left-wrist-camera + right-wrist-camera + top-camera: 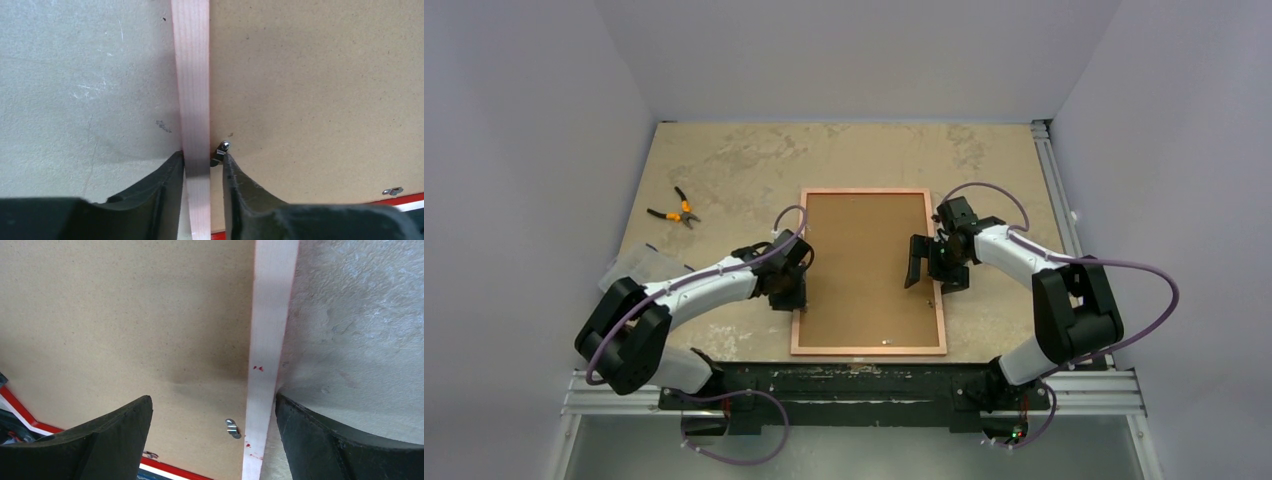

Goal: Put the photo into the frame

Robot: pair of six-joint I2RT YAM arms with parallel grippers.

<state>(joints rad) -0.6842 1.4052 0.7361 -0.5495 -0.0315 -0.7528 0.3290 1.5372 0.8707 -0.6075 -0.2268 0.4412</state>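
Observation:
The frame (864, 192) lies face down on the table, pale wood back up, with a brown backing board (864, 270) set inside it. The photo is hidden. My left gripper (787, 295) is at the frame's left rail (192, 75). It (201, 157) is shut across that rail, one finger on the rail's outer edge and the other against a small metal clip (223, 147). My right gripper (932, 275) hangs open over the right rail (272, 315). In its own view it (212, 400) has one finger above the board and one above the table, with a clip (231, 428) between them.
Orange-handled pliers (676, 210) lie at the far left of the table. A clear plastic sleeve (639, 268) sits by the left arm. Another clip (392, 191) shows near the frame's near edge. Grey walls close in on both sides.

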